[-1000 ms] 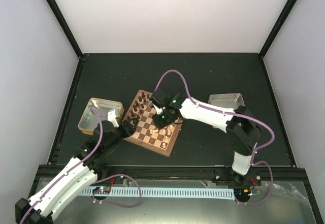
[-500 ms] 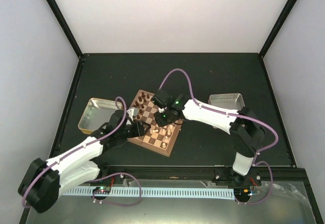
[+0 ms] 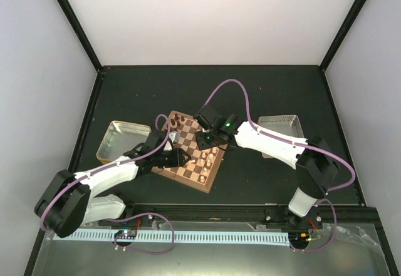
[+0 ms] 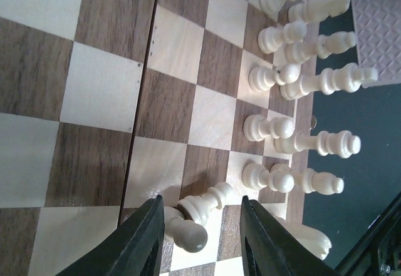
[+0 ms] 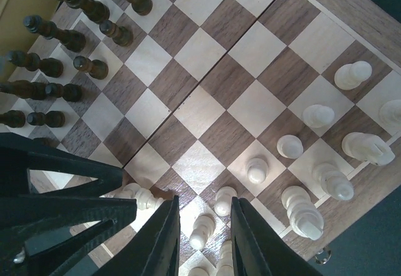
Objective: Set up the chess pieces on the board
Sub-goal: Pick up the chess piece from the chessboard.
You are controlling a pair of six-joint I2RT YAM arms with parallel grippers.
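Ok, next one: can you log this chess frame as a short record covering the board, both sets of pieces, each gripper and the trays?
board: wooden chessboard, set at an angle between the arms
dark chessmen: grouped along one side
cream chess pieces: mostly upright along the opposite side
left gripper: open, low over the board, with a tilted cream pawn between the fingers
right gripper: open above the cream side, nothing visibly held
trays: gold tin tray left of the board, grey tray to its right
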